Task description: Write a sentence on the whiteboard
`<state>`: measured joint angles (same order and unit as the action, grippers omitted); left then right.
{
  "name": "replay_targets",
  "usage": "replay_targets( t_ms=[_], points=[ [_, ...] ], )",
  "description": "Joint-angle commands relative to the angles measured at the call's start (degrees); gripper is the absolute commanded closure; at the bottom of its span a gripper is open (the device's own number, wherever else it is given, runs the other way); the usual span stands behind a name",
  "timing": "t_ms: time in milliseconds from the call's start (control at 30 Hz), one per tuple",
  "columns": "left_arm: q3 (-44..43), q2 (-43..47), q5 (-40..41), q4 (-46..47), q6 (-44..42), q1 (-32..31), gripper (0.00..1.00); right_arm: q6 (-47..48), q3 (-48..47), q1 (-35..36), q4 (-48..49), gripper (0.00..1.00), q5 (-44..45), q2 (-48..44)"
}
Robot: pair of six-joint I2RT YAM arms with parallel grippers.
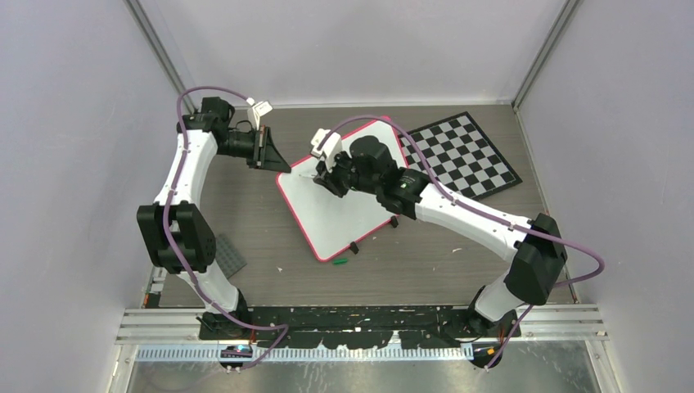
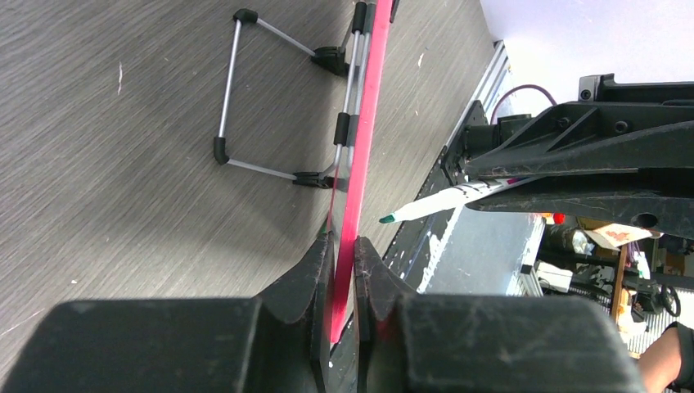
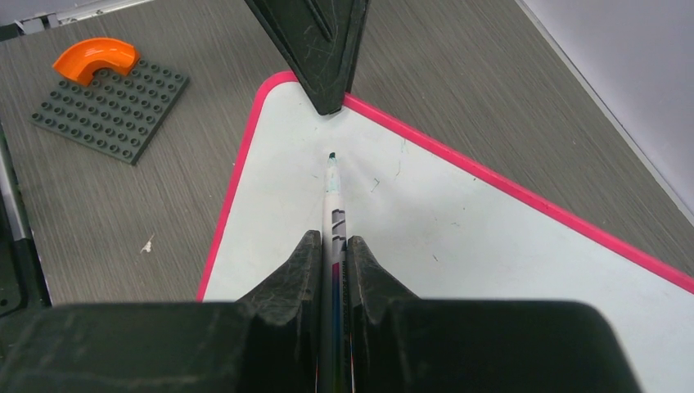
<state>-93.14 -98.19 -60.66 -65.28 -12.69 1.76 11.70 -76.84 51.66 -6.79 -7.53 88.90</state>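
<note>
The whiteboard, white with a pink rim, stands tilted on its wire stand at the table's middle. My left gripper is shut on its far left corner; in the left wrist view the pink rim runs between the left gripper fingers. My right gripper is shut on a white marker. The marker's green tip hovers just off the board near that corner. No sentence is in view, only a few faint green specks.
A black-and-white checkered board lies behind the whiteboard at the right. A grey studded baseplate with an orange curved piece sits at the left. A small green cap lies in front of the board. Walls enclose the table.
</note>
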Motion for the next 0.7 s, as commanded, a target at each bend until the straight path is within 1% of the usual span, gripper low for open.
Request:
replay_targets(
  t_ms=[0,667],
  points=[
    [0.63,2.46,-0.29,1.47,-0.07,0.09,0.98,-0.50,-2.60,0.37,3.50,1.00,0.30,0.47],
    [1.20,2.99,-0.22,1.51,-0.17,0.00,1.00,-0.19,-4.42,0.33,3.24,1.00,1.57,2.61]
  ],
)
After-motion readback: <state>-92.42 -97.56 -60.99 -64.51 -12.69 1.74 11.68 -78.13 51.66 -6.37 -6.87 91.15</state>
